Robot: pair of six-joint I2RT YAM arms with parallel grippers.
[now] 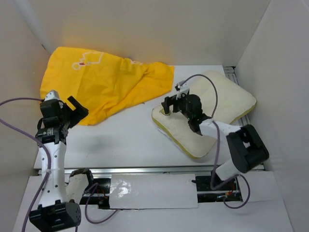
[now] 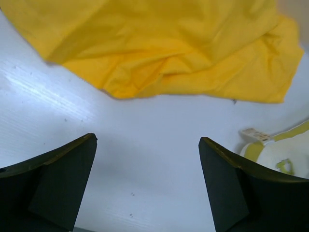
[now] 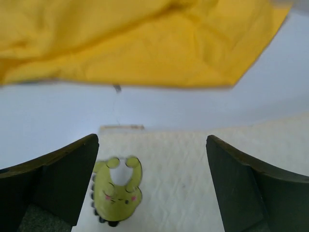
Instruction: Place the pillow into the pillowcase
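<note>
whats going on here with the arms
The job here is getting a pillow into a pillowcase. The yellow pillowcase lies crumpled at far left; the cream pillow lies right of it, not yet inside. The right gripper is open over the pillow's left corner, the left gripper open near the pillowcase. Neither holds anything.

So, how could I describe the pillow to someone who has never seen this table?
Look at the white table, on its right half, under the right hand. There lies a cream-white rectangular pillow with thin yellow edging. Unlike the crumpled yellow pillowcase at the far left, it is pale, plump and carries a small green cartoon patch near one corner.
</note>
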